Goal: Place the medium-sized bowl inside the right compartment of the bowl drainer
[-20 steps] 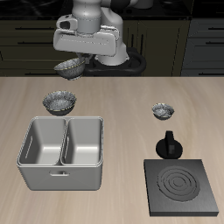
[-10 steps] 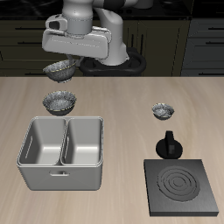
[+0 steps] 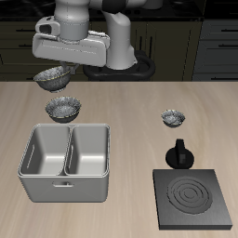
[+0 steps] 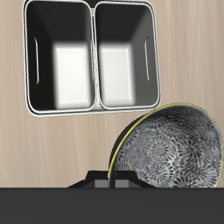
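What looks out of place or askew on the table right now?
Nothing stands out. The gripper holds the medium-sized bowl by its rim, tilted in the air. The bowl drainer sits square with both wells empty. The other two bowls stand upright, and the stove plate lies flat.

The arm (image 3: 79,14) is built of rounded, glossy segments in pale grey-white, with a smooth cylindrical link rising out of the picture. Farther back, a curved white link with a dark joint band bends down to a round black base (image 3: 138,67). The hand (image 3: 70,45) is a wide, boxy, light grey block with rounded corners and faint recessed panels on its face. In the wrist view the hand's underside shows as a flat black band with two small grey fingers (image 4: 111,183).
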